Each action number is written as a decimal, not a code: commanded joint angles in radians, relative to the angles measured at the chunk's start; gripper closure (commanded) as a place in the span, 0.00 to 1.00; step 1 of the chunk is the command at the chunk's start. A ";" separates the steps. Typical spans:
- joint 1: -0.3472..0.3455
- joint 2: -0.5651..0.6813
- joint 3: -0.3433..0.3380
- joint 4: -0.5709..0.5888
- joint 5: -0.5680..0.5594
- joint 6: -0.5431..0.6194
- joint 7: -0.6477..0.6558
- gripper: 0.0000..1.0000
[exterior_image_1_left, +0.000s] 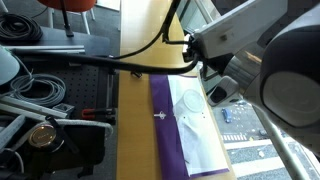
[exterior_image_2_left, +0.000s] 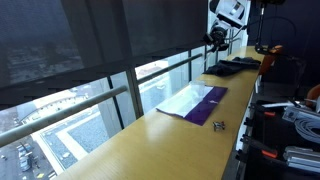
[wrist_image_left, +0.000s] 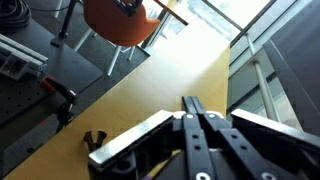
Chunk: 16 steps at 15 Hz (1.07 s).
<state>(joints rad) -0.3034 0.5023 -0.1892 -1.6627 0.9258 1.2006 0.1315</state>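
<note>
Daylight is pouring in through the big windows (exterior_image_2_left: 70, 125) and shining on the wooden counter (exterior_image_2_left: 160, 140) (the blinds (exterior_image_2_left: 100, 45) are looking dark). The robot arm (exterior_image_1_left: 275, 55) is looking blurry up close. The gripper (wrist_image_left: 193, 108) is showing sharp and bright.

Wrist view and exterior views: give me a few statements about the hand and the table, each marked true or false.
1. The hand is shut with nothing between its fingers. True.
2. A white sheet lies on the purple cloth. True.
3. The purple cloth lies on the floor. False: it lies on the wooden table.
4. The chair in the wrist view is blue. False: it is orange.
5. The hand rests on the purple cloth. False: it hangs above the table, apart from the cloth.
</note>
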 joint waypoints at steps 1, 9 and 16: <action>-0.031 0.019 -0.023 0.023 0.003 -0.068 -0.001 1.00; -0.093 0.138 -0.033 0.138 0.033 -0.135 0.017 1.00; -0.086 0.205 -0.010 0.206 0.062 -0.155 0.025 1.00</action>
<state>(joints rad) -0.3840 0.6694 -0.2102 -1.5154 0.9522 1.0871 0.1308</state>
